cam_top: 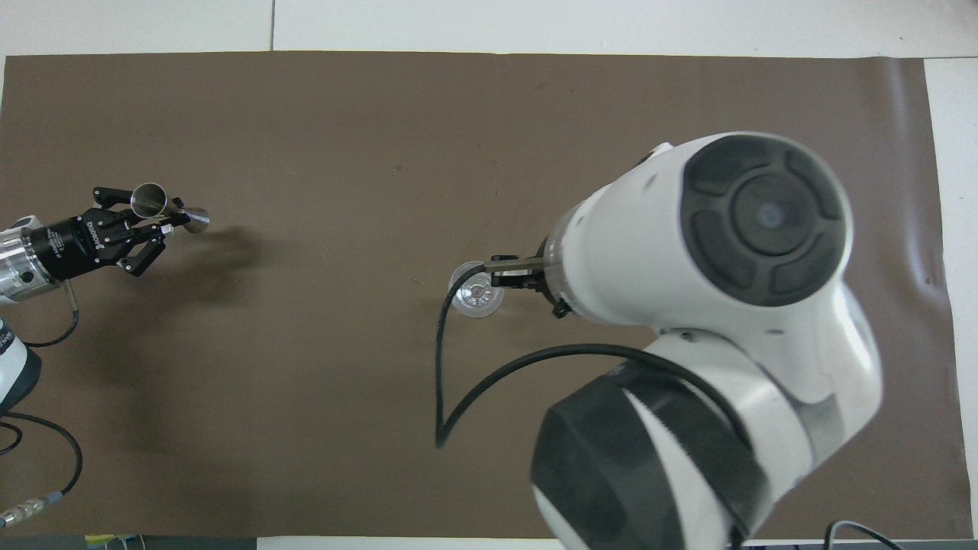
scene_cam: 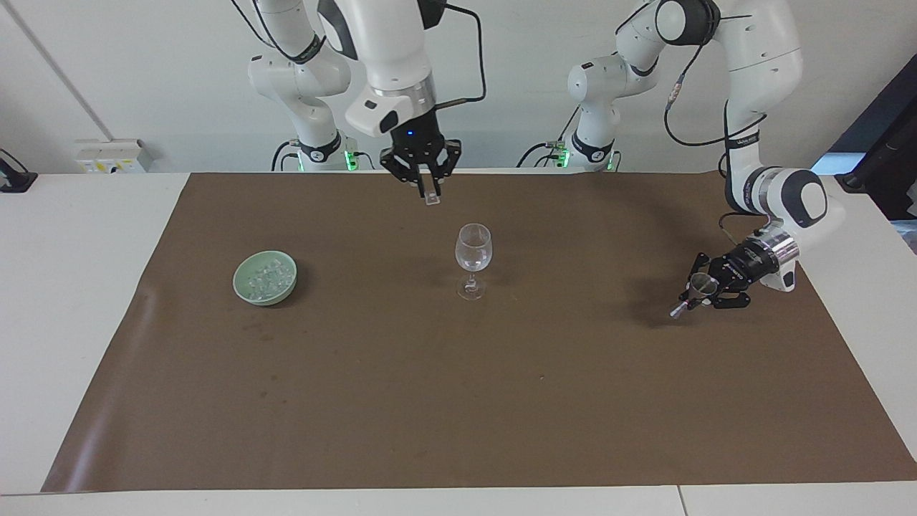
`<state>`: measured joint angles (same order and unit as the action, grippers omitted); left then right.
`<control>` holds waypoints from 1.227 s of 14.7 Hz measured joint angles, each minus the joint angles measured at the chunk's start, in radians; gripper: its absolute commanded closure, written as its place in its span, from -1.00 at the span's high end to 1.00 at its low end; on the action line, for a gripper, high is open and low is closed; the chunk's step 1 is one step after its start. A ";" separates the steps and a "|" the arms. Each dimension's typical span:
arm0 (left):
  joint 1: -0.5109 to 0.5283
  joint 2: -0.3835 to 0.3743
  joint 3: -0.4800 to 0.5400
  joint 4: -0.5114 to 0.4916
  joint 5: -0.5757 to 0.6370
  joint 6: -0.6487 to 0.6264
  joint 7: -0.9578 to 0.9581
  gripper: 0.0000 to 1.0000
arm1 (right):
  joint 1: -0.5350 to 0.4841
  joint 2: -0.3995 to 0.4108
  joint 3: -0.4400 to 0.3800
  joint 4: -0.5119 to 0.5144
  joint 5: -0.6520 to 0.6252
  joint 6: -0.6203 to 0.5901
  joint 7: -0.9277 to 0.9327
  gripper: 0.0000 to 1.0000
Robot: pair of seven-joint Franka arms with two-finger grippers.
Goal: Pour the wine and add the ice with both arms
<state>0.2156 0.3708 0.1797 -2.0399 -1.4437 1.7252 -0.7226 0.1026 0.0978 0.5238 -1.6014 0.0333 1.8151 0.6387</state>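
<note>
My right arm [scene_cam: 387,43] hangs high over the tabletop [scene_cam: 43,287], its pincer [scene_cam: 428,192] pinching one ice cube [scene_cam: 432,200] above the glass [scene_cam: 473,259], slightly toward the bowl's side of it. My left pincer [scene_cam: 706,290] sits low toward the left arm's end from the glass, clamped on the jigger [scene_cam: 698,289], which tilts mouth-up over the brown mat [scene_cam: 458,401]. The bowl [scene_cam: 265,276] of spare ice lies on the right arm's side of the glass. The risk I judge: the drop is tall and the rim narrow, so a cube let go off-centre could bounce out or tip the stemmed glass. Around the glass the mat is bare, and the jigger is near the mat's end edge, still over it
</note>
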 measured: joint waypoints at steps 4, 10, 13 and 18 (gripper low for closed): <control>0.032 0.044 -0.002 -0.029 -0.036 -0.015 0.043 -1.00 | 0.081 0.083 0.002 -0.013 -0.066 0.072 0.071 -1.00; 0.057 0.054 -0.001 -0.102 -0.057 -0.015 0.154 -0.84 | 0.077 0.097 0.000 -0.065 -0.068 0.175 0.071 -1.00; 0.068 0.053 -0.001 -0.112 -0.059 -0.020 0.163 1.00 | 0.076 0.102 -0.001 -0.086 -0.068 0.193 0.071 -0.93; 0.069 0.043 0.002 -0.085 0.056 -0.030 0.181 1.00 | 0.076 0.102 -0.001 -0.101 -0.068 0.197 0.071 -0.02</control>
<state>0.2845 0.4143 0.1813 -2.1245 -1.3874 1.6956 -0.5415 0.1783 0.1994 0.5227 -1.7024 -0.0344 2.0119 0.7101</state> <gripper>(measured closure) 0.251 0.744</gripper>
